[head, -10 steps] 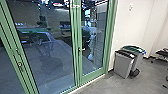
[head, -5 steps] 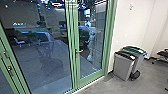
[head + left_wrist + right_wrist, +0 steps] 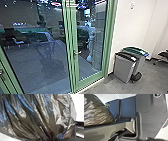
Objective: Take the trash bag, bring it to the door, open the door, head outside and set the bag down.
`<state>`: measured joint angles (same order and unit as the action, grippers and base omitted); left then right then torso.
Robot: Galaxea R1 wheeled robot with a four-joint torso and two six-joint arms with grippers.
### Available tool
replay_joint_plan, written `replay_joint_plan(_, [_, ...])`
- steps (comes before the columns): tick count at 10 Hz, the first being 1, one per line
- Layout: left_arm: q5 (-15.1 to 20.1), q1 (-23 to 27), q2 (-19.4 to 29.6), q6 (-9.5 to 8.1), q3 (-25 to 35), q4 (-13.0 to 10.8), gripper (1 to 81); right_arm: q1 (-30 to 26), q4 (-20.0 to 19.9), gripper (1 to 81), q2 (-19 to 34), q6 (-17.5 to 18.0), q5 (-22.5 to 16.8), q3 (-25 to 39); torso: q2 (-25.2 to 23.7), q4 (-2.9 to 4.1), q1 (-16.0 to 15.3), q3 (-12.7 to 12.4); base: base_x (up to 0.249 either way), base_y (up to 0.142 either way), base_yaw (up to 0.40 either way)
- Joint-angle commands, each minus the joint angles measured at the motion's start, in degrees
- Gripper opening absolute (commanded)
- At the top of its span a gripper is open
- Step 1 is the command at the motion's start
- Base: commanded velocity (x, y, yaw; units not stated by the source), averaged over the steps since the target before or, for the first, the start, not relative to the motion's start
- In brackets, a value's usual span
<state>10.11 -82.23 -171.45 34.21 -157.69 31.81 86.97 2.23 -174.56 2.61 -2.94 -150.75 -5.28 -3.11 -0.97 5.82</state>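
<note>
End effector on the left arm: right up against its wrist camera hangs the trash bag (image 3: 31,119), dark, shiny plastic drawn into long pleats that run together. Whether this left end effector is clenched on it or released, I cannot tell. Near the right end effector, the right wrist view has the bag's rounded, wrinkled side bulging; that end effector's state I cannot tell either.

Out ahead of the end effectors, in the head view, stand green-framed glass doors (image 3: 71,62), which look shut, with a small lever handle (image 3: 78,53) on the upright between two panes. To the right of the doors, on the right end effector's side, a grey bin with a black top (image 3: 125,67) sits just in front of a green-lidded bin (image 3: 136,51), both by a pale wall (image 3: 135,27). Farther off on that side is part of a dark chair (image 3: 163,54). A green strip and dim furniture show in the glass (reflections or things beyond it, I cannot say which)
</note>
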Motion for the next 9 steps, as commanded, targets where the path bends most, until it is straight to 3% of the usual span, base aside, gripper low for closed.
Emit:
replay_joint_plan(1, [4.7,3.0,0.3,0.07,0.0,-0.2,1.0,-2.5,0.7,81.1,-0.9,-0.4,-3.5,0.5,0.0,0.0,0.0,0.0,0.156,0.0,0.0])
replay_joint_plan(9, [4.7,3.0,0.3,0.16,0.0,-0.2,1.0,-2.5,0.6,81.1,-0.9,-0.4,-3.5,0.4,0.0,0.0,0.0,0.0,0.156,-0.009,0.0])
